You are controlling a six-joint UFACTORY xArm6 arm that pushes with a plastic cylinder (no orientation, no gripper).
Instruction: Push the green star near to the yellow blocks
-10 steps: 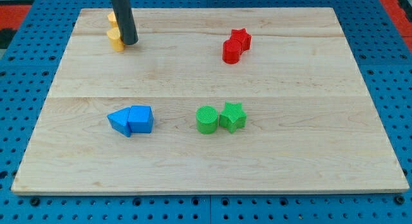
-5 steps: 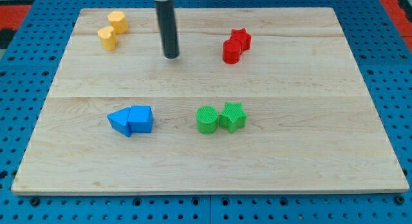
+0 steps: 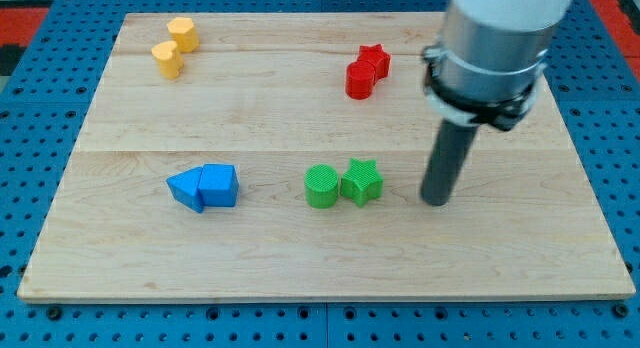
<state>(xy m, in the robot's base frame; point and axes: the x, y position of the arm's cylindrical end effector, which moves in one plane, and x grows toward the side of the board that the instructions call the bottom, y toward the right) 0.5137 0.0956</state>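
Green star unmoved, lower middle of board, touching green cylinder on its left | my tip has crossed from near yellow blocks, now just right of star, apart | no pincer fitted, bare rod | push not begun; leftward-upward shove judged next; cylinder obstructs.

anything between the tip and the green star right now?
No. In the camera view, only bare board separates my tip from the green star; the tip sits to the star's right, apart from it.
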